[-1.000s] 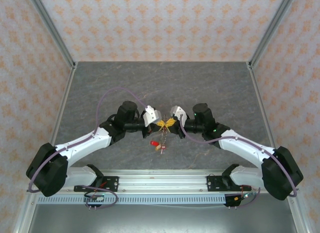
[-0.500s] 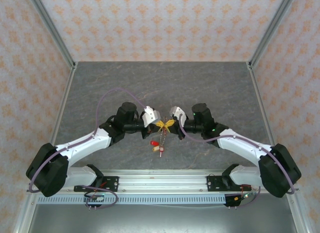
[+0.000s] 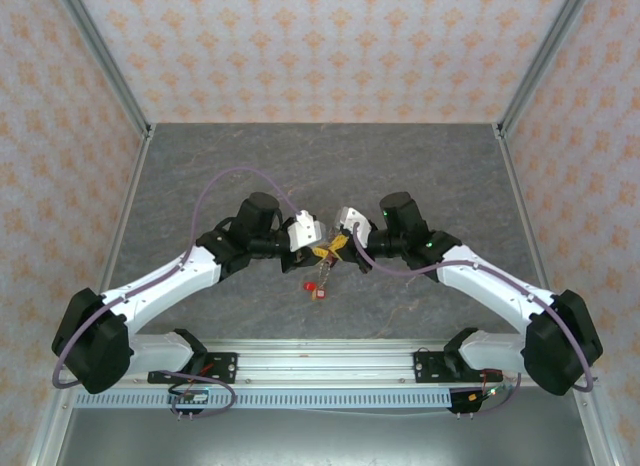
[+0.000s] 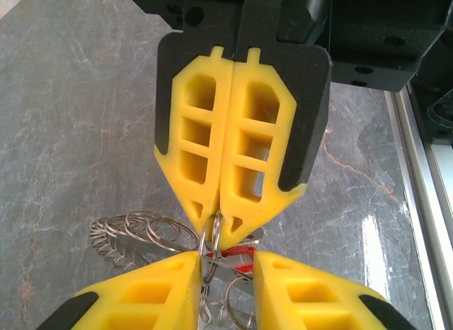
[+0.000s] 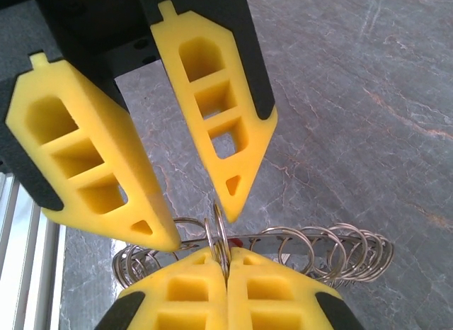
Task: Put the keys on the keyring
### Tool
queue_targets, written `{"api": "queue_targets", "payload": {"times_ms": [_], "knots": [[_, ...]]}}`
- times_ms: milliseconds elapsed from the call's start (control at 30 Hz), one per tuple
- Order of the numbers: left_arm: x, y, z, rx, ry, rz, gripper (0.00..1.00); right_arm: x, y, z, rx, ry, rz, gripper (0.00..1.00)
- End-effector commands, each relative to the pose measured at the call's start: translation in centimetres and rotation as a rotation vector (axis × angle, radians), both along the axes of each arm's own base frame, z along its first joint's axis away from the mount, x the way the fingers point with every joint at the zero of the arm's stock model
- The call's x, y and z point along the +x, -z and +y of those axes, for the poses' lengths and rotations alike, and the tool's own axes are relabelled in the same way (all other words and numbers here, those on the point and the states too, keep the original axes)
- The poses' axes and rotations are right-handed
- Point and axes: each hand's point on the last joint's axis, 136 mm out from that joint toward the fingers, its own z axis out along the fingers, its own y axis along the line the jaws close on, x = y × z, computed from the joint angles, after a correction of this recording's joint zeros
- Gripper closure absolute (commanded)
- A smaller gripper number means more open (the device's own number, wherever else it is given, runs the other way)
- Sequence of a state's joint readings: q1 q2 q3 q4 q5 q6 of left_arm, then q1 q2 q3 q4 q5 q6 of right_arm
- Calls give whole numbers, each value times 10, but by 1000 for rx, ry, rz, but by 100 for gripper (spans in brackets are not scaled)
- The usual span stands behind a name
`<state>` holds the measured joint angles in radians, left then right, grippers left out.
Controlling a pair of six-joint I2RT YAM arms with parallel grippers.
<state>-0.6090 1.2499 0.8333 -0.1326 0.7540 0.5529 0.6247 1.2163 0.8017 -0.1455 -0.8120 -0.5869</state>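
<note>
Mid-table, at the meeting of both arms: keyring [image 5: 218, 231] pinched, keys [image 3: 320, 286] just beside.
Right gripper [image 5: 225, 253] clamped flat on the keyring, a thin grey wire. Left gripper [image 4: 225, 255] slightly parted, straddling that wire, gripping nothing. Red-tagged keys lie at six o'clock of the pinch in the overhead view. Small wire loops [image 5: 333, 255] trail toward three o'clock in the right wrist view. Judged light, stiff, springy, slick. Best taken across bare wire, clear of tags.
</note>
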Motion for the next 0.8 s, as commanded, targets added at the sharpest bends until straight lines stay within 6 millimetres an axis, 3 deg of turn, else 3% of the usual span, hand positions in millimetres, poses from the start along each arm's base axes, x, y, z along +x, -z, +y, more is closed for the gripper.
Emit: {"api": "queue_targets", "payload": {"times_ms": [0, 133, 300, 333, 400, 533, 767], "knots": [[-2, -5, -2, 26, 30, -11, 77, 0, -17, 3, 13, -40, -48, 100], [-4, -6, -4, 28, 53, -3, 79, -2, -21, 7, 20, -54, -56, 100], [-5, -9, -6, 20, 66, 3, 93, -2, -22, 9, 13, -56, -59, 100], [-5, -10, -6, 18, 68, 2, 99, -2, -22, 9, 18, -52, -60, 100], [-3, -13, -7, 5, 53, -3, 100, 1, -22, 6, 18, -19, -69, 96], [0, -22, -9, -101, 25, -9, 100, 9, 4, -9, 0, 67, -12, 90], [0, -39, -13, -239, 20, 1, 100, 3, 35, -11, 55, 92, 132, 87]]}}
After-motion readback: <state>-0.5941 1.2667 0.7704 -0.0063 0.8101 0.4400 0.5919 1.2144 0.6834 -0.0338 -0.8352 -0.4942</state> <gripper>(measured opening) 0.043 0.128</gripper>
